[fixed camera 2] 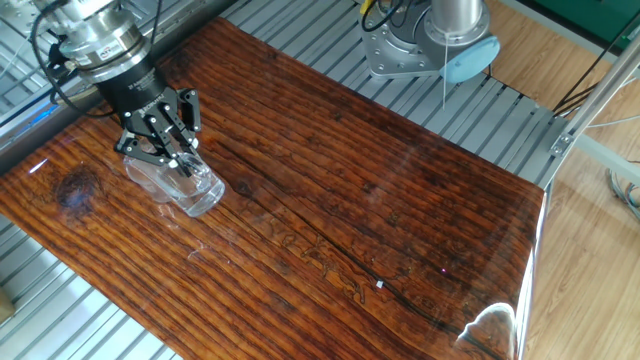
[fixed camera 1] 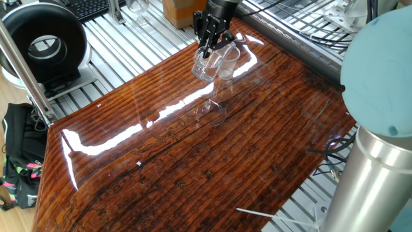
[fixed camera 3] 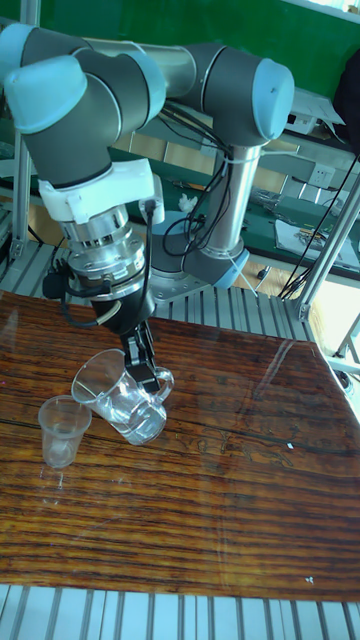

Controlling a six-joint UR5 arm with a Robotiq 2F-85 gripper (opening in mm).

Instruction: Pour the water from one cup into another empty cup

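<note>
Glass mug [fixed camera 3: 122, 400], clamped in the gripper [fixed camera 3: 143, 372], is tilted toward the cup [fixed camera 3: 62, 428] just beside it at the table's [fixed camera 1: 193, 161] far edge. Water transfer cannot be confirmed; pouring appears under way.

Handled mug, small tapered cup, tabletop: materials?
Wide clear handled mug: looks like glass, thick base, see-through walls. Small clear tapered handleless cup: thin-walled, probably plastic, unsure. Dark brown striped tabletop: wood grain under a glossy finish, judging by bright glare streaks.

End effector [fixed camera 2: 163, 152] clamped on tilted glass mug [fixed camera 2: 180, 183] over wooden table [fixed camera 2: 400, 220]
</note>
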